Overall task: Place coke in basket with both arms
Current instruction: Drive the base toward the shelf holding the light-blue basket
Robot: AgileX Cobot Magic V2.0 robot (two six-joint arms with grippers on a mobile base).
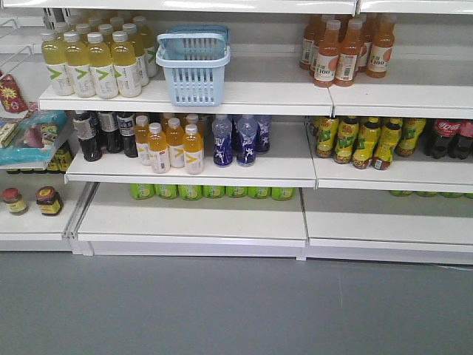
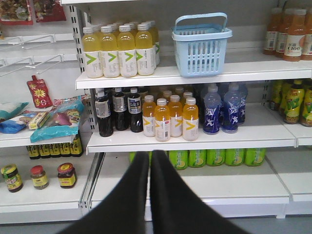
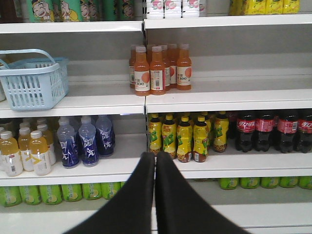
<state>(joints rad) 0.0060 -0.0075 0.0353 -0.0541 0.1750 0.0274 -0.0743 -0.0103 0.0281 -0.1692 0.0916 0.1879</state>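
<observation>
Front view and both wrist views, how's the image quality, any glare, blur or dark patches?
Front view: soft overall, glare along the top shelf edge, coke dim at the right border. Left wrist view: evenly lit, basket fairly crisp, left tool a featureless black mass at the bottom. Right wrist view: coke labels clearest here, shadow band beneath the upper shelf, right tool likewise plain black.

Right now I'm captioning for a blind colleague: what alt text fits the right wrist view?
The shut right gripper faces shop shelves. Coke bottles stand at the right of the shelf straight ahead; a blue basket sits one shelf higher at far left, orange drinks to its right.
</observation>
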